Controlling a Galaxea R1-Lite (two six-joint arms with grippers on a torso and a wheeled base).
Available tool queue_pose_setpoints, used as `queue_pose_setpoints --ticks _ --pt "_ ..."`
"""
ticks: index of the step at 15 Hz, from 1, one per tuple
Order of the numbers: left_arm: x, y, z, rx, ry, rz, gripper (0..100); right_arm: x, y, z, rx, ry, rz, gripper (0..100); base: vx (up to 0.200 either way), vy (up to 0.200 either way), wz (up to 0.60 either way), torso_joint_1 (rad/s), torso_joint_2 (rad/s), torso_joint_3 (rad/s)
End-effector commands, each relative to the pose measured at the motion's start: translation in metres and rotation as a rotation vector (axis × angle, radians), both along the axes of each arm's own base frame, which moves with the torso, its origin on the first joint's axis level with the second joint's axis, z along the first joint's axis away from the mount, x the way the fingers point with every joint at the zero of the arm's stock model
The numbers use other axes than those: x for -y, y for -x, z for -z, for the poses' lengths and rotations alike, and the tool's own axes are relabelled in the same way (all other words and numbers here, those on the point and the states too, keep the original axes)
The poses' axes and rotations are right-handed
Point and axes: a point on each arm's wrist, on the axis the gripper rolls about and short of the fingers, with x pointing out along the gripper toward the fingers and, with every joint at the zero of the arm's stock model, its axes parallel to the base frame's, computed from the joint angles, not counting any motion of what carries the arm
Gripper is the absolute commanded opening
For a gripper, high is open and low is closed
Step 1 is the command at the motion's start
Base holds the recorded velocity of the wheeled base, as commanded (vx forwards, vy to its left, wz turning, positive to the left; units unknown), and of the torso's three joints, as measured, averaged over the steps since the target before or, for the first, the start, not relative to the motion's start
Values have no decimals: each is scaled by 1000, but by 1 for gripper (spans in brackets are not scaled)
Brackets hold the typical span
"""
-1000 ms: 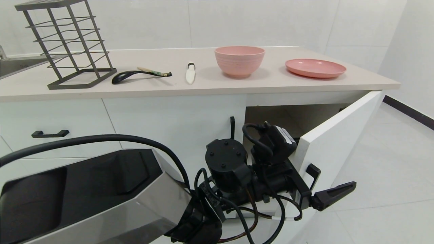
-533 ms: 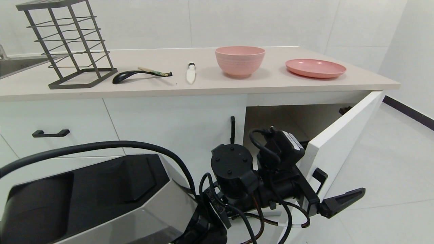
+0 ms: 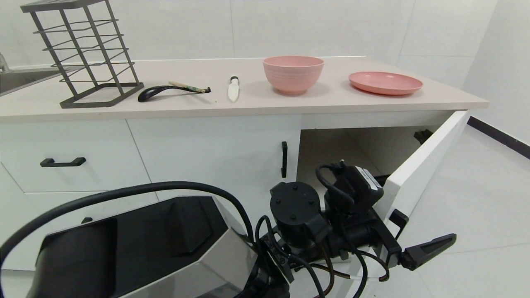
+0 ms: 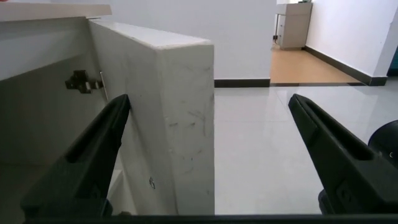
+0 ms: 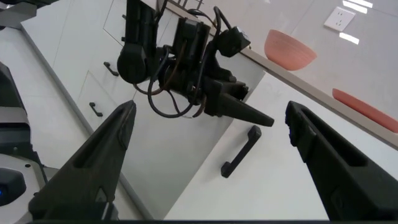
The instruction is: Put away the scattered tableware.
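Observation:
On the counter lie a black spoon (image 3: 159,92), chopsticks (image 3: 188,87) and a white knife (image 3: 233,89). A pink bowl (image 3: 293,73) and a pink plate (image 3: 385,82) stand to their right. Below the plate the white cabinet door (image 3: 418,165) stands swung outward. My left gripper (image 3: 399,244) is open, its fingers straddling the door's free edge (image 4: 186,124), one inside and one outside. The right gripper (image 5: 211,162) is open and holds nothing; it hangs low in front of the cabinets, facing the door handle (image 5: 241,151) and the left gripper (image 5: 252,106).
A black wire rack (image 3: 83,54) stands at the counter's left end beside a sink (image 3: 20,78). Closed drawers and a closed door with black handles (image 3: 63,162) fill the cabinet front to the left. Open tiled floor (image 3: 476,207) lies to the right of the door.
The cabinet door has swung wider open, showing more of the inside. My left gripper has moved with its edge, rightward and lower in the head view.

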Motion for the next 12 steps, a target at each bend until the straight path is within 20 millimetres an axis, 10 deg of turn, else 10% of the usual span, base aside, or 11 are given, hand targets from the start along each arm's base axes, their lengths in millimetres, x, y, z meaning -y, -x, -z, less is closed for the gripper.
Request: queue_pose_setpoints --ticks 1,5,12 --pt "-10 -20 5 -9 -14 -47 100 0 0 0 0 1 -1 100 0 0 0 0 0 0" --pt "-40 -68 14 -14 -27 -188 100 0 0 1 -11 1 -1 100 0 0 0 0 0 0" --pt "-34 -60 12 -51 -8 -138 100 0 -1 2 -21 1 -1 100 -29 0 0 1 0 1"
